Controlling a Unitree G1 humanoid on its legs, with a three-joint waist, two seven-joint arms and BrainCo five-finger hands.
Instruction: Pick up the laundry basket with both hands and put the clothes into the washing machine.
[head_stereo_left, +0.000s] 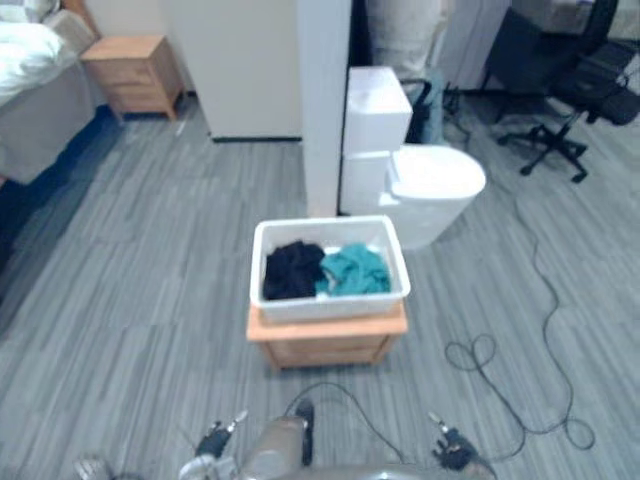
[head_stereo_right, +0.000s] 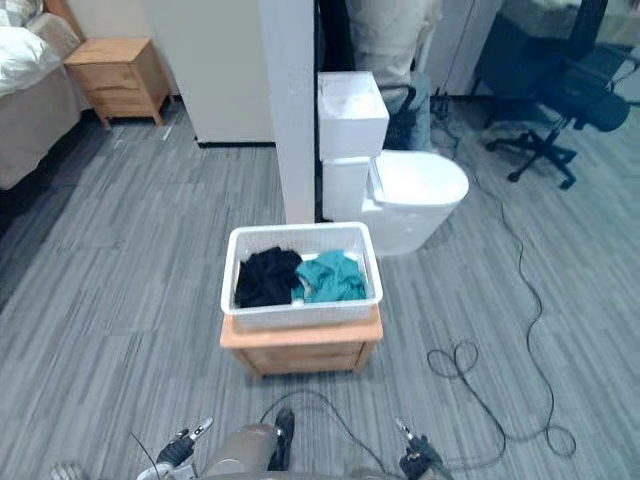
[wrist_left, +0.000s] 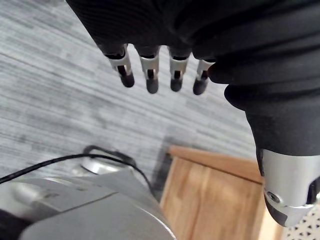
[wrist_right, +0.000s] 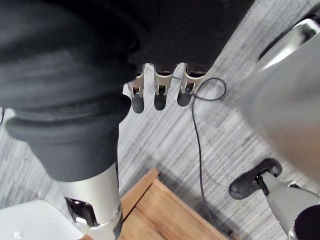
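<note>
A white laundry basket (head_stereo_left: 330, 306) sits on a low wooden stand (head_stereo_left: 325, 342) in the middle of the floor. Inside it lie a black garment (head_stereo_left: 292, 270) on the left and a teal garment (head_stereo_left: 356, 270) on the right. My left hand (head_stereo_left: 212, 440) and right hand (head_stereo_left: 452, 448) hang low at the near edge, well short of the basket and apart from it. In the left wrist view the fingers (wrist_left: 150, 75) are straight and hold nothing, with the stand (wrist_left: 210, 200) past them. The right hand's fingers (wrist_right: 159, 92) are likewise straight and empty.
A white toilet (head_stereo_left: 432, 185) stands just behind the basket, beside a white partition wall (head_stereo_left: 325, 100). At the back right is a black office chair (head_stereo_left: 575, 95). A wooden nightstand (head_stereo_left: 133, 72) and a bed (head_stereo_left: 30, 80) occupy the back left.
</note>
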